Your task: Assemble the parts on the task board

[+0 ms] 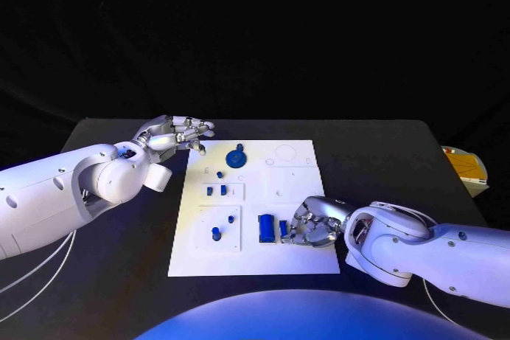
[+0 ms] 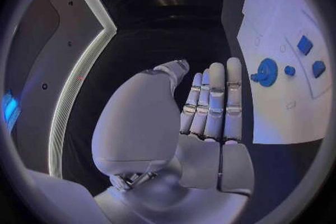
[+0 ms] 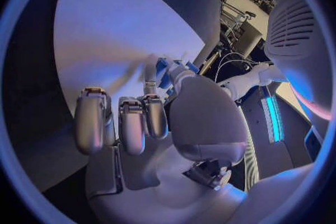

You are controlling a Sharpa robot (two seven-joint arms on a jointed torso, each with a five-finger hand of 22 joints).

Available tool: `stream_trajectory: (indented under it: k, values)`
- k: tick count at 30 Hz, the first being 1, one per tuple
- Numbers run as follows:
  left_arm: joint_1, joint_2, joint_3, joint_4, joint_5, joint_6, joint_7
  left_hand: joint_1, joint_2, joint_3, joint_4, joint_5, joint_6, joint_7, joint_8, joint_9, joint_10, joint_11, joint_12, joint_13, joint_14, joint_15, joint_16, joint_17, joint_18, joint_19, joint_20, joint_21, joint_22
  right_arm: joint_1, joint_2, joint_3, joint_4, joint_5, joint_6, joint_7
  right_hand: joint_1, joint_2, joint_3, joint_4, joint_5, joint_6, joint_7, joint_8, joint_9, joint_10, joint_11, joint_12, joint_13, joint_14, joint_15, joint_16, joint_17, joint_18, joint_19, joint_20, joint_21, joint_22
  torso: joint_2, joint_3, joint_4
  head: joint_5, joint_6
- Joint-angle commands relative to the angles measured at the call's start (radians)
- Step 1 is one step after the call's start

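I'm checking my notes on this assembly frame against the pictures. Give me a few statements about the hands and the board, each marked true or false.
1. The right hand is at the task board's near right part, beside the blue rectangular part. True.
2. The left hand grips the blue gear. False: it is off the board's far left corner with its fingers straight and holds nothing; the gear lies on the board.
3. The task board is black. False: it is white, on a black table.
4. The left wrist view shows the gear lying on the board. True.
5. A small blue piece shows at the right hand's fingertips. True.
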Motion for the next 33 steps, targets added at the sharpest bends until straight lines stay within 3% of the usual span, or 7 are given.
stream_trajectory:
  k: [1, 11, 26, 30, 33]
  values:
    - [0.0, 0.002, 0.001, 0.002, -0.002, 0.017, 0.004, 0.009, 0.004, 0.007, -0.001, 0.004, -0.007, -0.002, 0.003, 0.001, -0.007, 0.003, 0.004, -0.001, -0.005, 0.005, -0.005, 0.001, 0.013, 0.0, 0.003, -0.004, 0.001, -0.001, 0.008, 0.0, -0.009, -0.002, -0.013, -0.021, 0.001, 0.007, -0.001, 0.004, 0.005, 0.002, -0.003, 0.004, 0.001, 0.066, -0.005, -0.001, 0.188, 0.103, -0.006, 0.006, 0.256, -0.013, 0.047, -0.008, 0.006, 0.209, 0.0, 0.0005, -0.0003, 0.0, 0.0]
    - [0.0, 0.002, 0.0, 0.002, -0.002, 0.017, 0.003, 0.009, 0.007, 0.009, -0.001, 0.004, -0.007, -0.002, 0.004, 0.001, -0.007, 0.003, 0.005, -0.001, -0.005, 0.005, -0.005, 0.001, 0.013, 0.0, 0.003, -0.004, 0.001, -0.001, 0.024, 0.0, -0.019, -0.011, 0.0, -0.028, 0.048, -0.008, -0.003, -0.019, -0.007, -0.004, -0.007, 0.008, 0.002, 0.066, -0.009, -0.004, 0.187, 0.102, -0.009, 0.005, 0.255, -0.012, 0.045, -0.01, 0.0, 0.208, -0.001, -0.0005, -0.0007, 0.0, 0.0]
    - [-0.001, 0.002, 0.0, -0.001, -0.002, 0.017, 0.003, 0.009, 0.007, 0.009, -0.002, 0.005, -0.007, -0.002, 0.004, 0.002, -0.007, 0.003, 0.005, -0.001, -0.005, 0.005, -0.005, 0.001, 0.013, 0.0, 0.003, -0.004, 0.001, 0.002, 0.003, 0.003, 0.045, -0.004, -0.096, 0.046, 0.05, -0.008, -0.004, -0.016, 0.001, -0.004, -0.007, 0.009, 0.002, 0.067, -0.009, 0.002, 0.19, 0.103, -0.009, 0.006, 0.258, -0.013, 0.047, -0.01, 0.006, 0.209, -0.001, -0.001, -0.0012, -0.001, 0.0]
    - [-0.001, 0.002, 0.0, -0.002, -0.002, 0.018, 0.002, 0.009, 0.007, 0.009, -0.002, 0.005, -0.007, -0.002, 0.004, 0.002, -0.007, 0.003, 0.005, -0.001, -0.005, 0.005, -0.005, 0.001, 0.013, 0.0, 0.003, -0.004, 0.001, 0.003, 0.009, 0.003, 0.059, -0.01, -0.096, 0.054, 0.056, -0.008, -0.004, -0.017, 0.006, -0.003, -0.008, 0.011, 0.003, 0.07, -0.01, 0.011, 0.195, 0.104, -0.009, 0.007, 0.261, -0.014, 0.049, -0.011, 0.016, 0.211, 0.0, 0.0, -0.0004, -0.004, 0.0]
    - [-0.001, 0.003, 0.0, -0.002, -0.002, 0.018, 0.002, 0.009, 0.007, 0.009, -0.002, 0.005, -0.007, -0.002, 0.004, 0.002, -0.007, 0.003, 0.005, -0.001, -0.005, 0.005, -0.005, 0.001, 0.013, 0.0, 0.003, -0.004, 0.001, 0.003, 0.016, 0.003, 0.058, -0.01, -0.09, 0.055, 0.056, -0.009, -0.004, -0.017, 0.006, -0.002, -0.008, 0.011, 0.003, 0.07, -0.01, 0.011, 0.195, 0.103, -0.01, 0.007, 0.26, -0.014, 0.049, -0.011, 0.015, 0.211, -0.001, -0.0017, -0.0009, -0.002, 0.0]
